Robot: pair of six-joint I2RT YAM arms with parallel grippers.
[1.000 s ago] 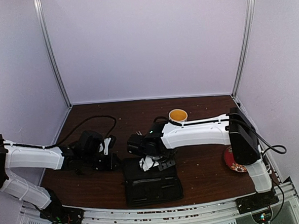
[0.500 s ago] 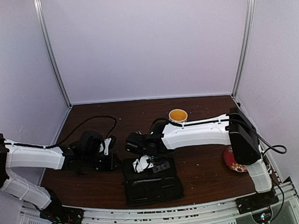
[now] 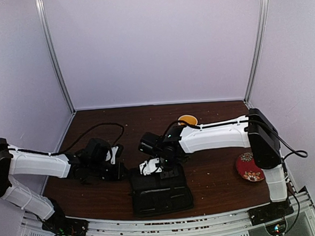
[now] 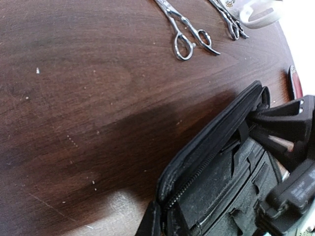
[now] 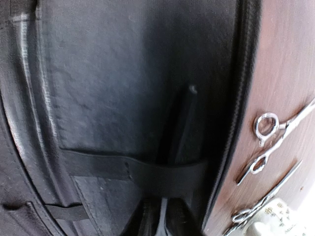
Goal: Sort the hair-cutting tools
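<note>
The black case [image 3: 161,195] lies open near the front edge. My left gripper [image 4: 156,222] is shut on the case's left rim [image 4: 206,142] and holds that side up. My right gripper [image 5: 167,222] is opening at a thin black clip [image 5: 181,123], which lies inside the case under an elastic strap [image 5: 147,169]. Two silver scissors lie on the wood beyond the case, one [image 4: 187,34] nearer and one [image 4: 229,19] by the mug; both also show in the right wrist view [image 5: 268,140] [image 5: 256,209]. The second clip is out of view.
A white patterned mug [image 3: 188,117] stands behind the right arm, partly covered by it. A red floral plate [image 3: 250,167] lies at the right by the arm's base. A black cable [image 3: 96,127] loops over the table at the left.
My right gripper has shifted a little to the left over the case's upper half, and its forearm now covers part of the mug. The left arm has hardly moved.
</note>
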